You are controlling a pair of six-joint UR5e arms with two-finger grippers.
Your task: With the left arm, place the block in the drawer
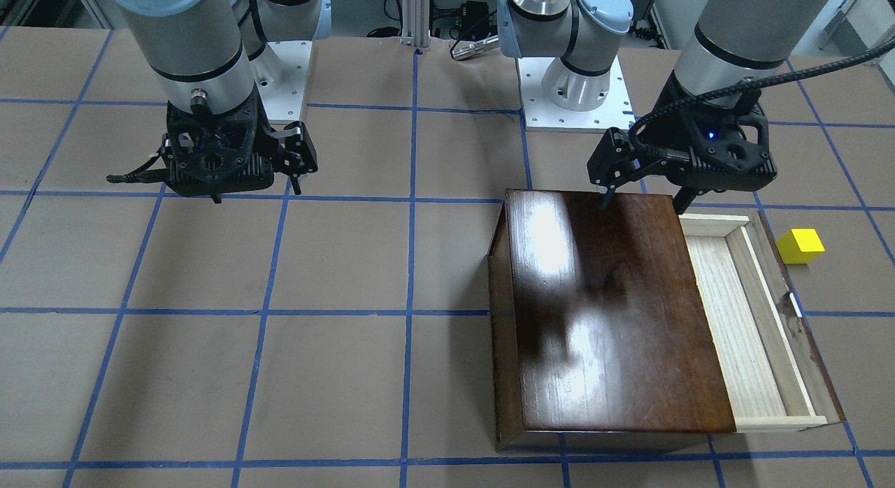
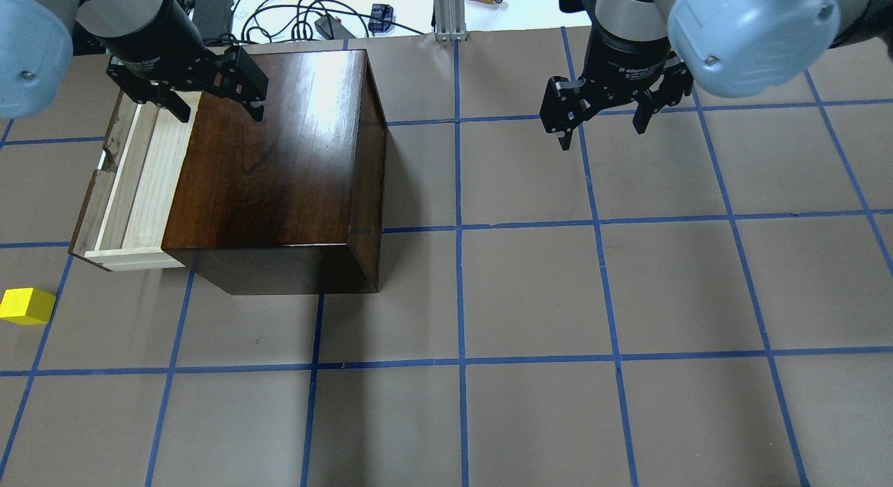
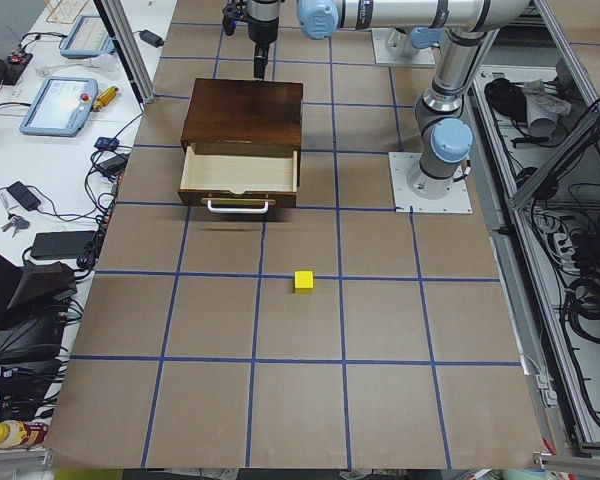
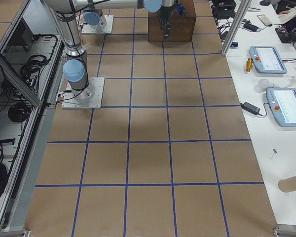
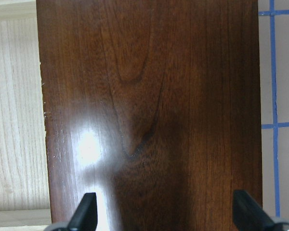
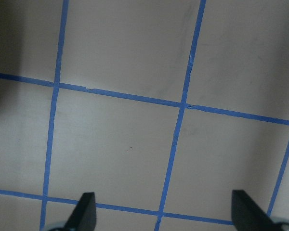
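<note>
The small yellow block (image 1: 800, 245) lies on the brown table mat beyond the drawer's front; it also shows in the overhead view (image 2: 26, 305) and the left side view (image 3: 303, 281). The pale-wood drawer (image 1: 741, 334) (image 2: 139, 187) (image 3: 240, 170) stands pulled out of the glossy dark brown box (image 1: 608, 313) (image 2: 272, 159) and holds nothing. My left gripper (image 1: 643, 203) (image 2: 220, 114) is open and empty, hovering over the box's top edge nearest the robot, well away from the block. Its wrist view looks down on the box top (image 5: 149, 120). My right gripper (image 2: 601, 135) (image 1: 255, 193) is open and empty above bare mat.
The mat carries a grid of blue tape lines (image 2: 457, 229). The two arm bases (image 1: 573, 89) (image 1: 280, 89) stand at the table's robot side. Tablets (image 3: 58, 104) and cables lie on a side bench beyond the table edge behind the box.
</note>
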